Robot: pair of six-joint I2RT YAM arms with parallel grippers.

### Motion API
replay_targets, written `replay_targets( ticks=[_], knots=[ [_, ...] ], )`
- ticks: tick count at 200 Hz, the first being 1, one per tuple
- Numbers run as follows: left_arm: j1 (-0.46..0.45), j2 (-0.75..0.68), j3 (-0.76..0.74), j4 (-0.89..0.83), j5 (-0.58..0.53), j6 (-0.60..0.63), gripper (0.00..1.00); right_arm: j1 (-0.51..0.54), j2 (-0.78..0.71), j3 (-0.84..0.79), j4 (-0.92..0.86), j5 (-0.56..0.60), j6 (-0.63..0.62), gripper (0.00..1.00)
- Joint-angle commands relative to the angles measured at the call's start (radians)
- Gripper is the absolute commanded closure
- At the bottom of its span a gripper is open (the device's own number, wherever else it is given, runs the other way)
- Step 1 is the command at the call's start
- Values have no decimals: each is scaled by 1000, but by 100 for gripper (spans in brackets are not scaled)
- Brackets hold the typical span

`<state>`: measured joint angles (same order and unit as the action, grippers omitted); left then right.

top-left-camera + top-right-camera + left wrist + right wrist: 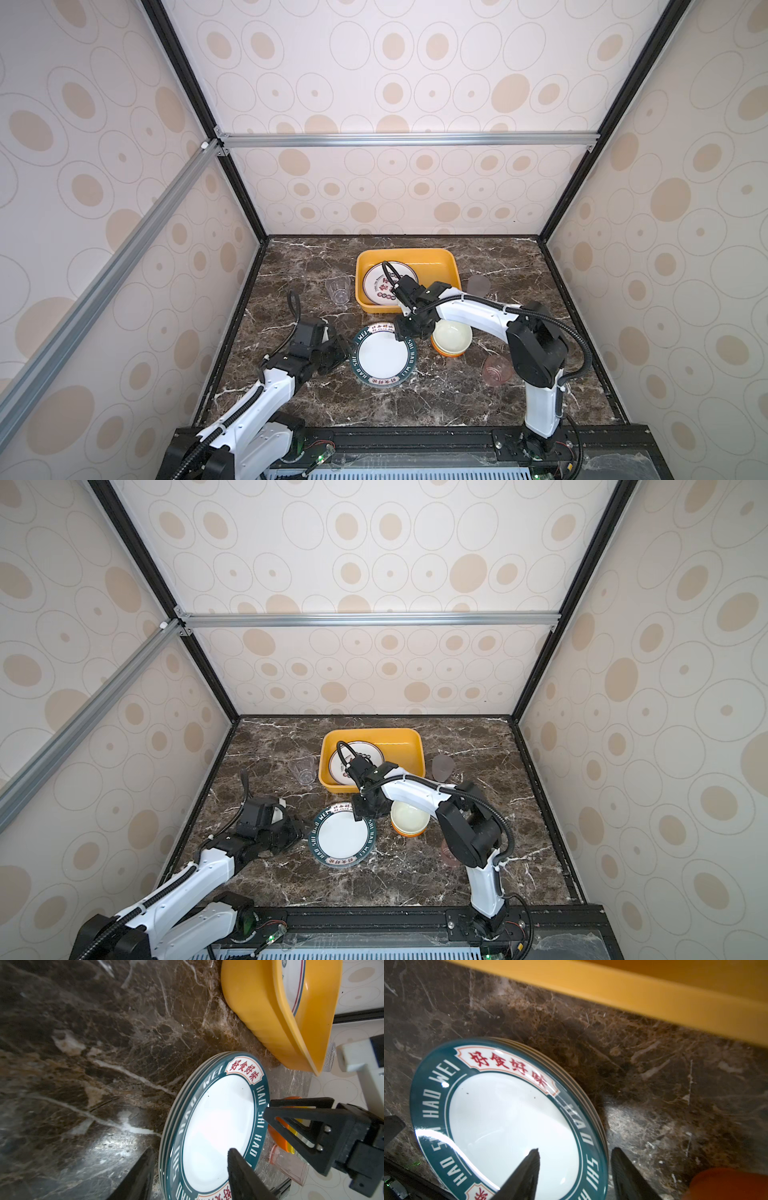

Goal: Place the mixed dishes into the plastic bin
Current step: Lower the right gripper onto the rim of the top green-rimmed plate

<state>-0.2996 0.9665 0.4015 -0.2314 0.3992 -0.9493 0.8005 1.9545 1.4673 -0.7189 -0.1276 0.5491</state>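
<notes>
the right gripper (575, 1167) stands open astride the rim of the stacked teal-banded plates (508, 1118), one finger over the white centre, the other over bare surface (675, 1095). the left gripper (189, 1172) is open too, astride the opposite rim. the stack sits mid-surface, just short of the yellow bin (409, 252), which lies toward the far edge with one plate (376, 282) inside and its right half free. stacked orange bowls (453, 336) crowd the stack's right side under the right arm. a clear cup (337, 289) sits left of the bin, a grey cup (478, 286) right of it, a pink cup (496, 370) toward the right edge.
</notes>
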Motion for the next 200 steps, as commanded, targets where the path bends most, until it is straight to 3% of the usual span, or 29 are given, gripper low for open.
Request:
replay_targets(
  ticks=[1, 118, 200],
  knots=[
    [-6, 1, -9, 14, -3, 1, 44, 12, 12, 21, -20, -3, 0, 44],
    [-7, -2, -30, 26, -4, -3, 48, 12, 20, 15, -11, -21, -5, 57],
    [-7, -4, -33, 26, -5, -7, 49, 12, 24, 6, 0, -35, -5, 59]
  ],
)
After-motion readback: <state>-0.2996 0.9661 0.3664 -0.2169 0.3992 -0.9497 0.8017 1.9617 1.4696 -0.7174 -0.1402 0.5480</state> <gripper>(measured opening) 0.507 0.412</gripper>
